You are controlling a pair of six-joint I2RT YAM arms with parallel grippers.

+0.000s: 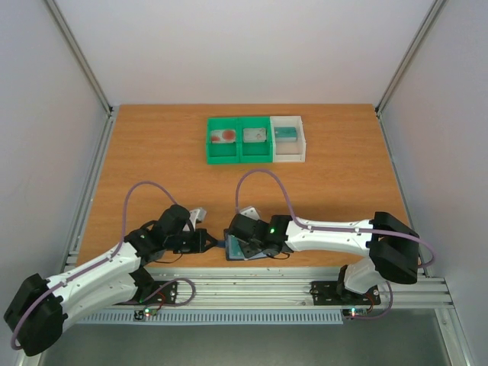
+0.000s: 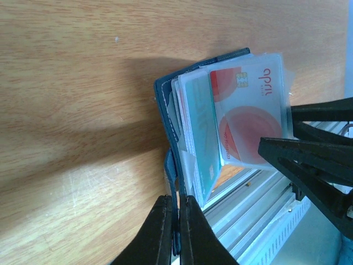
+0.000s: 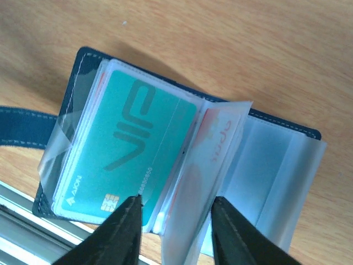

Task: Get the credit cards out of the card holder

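Note:
The dark blue card holder [image 1: 245, 249] lies open at the table's near edge, between both grippers. My left gripper [image 2: 176, 201] is shut on the holder's blue edge strap [image 2: 172, 165]. The teal card [image 3: 127, 149] sits in a clear sleeve on the holder's left panel [image 3: 83, 63]. The pale card with the red blotch [image 2: 248, 113] is in a clear sleeve leaf that stands up from the fold [image 3: 212, 160]. My right gripper [image 3: 176, 215] is open, its fingers on either side of that leaf's lower edge, one fingertip [image 3: 129, 212] over the teal card's corner.
A green two-compartment bin [image 1: 239, 156] and a white bin [image 1: 290, 157] stand at the back middle, each compartment with a card in it. The metal rail [image 1: 305, 286] runs just below the holder along the table's near edge.

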